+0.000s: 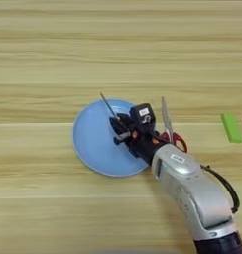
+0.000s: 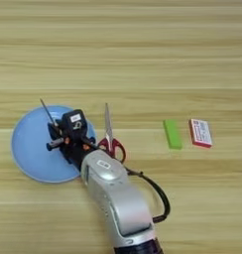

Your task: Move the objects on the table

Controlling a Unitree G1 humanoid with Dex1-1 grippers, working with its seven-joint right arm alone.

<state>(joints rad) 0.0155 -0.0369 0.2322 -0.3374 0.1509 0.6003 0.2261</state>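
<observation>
My right gripper (image 1: 118, 130) hangs over the right part of a round blue plate (image 1: 95, 141), its black fingers shut on the thin screwdriver (image 1: 107, 105). The steel shaft sticks out up and to the left over the plate, and bits of the grey and black handle show below the fingers. Red-handled scissors (image 1: 167, 121) lie on the table (image 1: 53, 49) just right of the gripper, blades pointing away from me; my forearm partly covers the handles. A bright green block (image 2: 172, 134) lies further right.
A small red and white box (image 2: 200, 132) lies right of the green block. My silver forearm (image 2: 115, 196) comes in from the bottom edge, with a black cable looping at its right side.
</observation>
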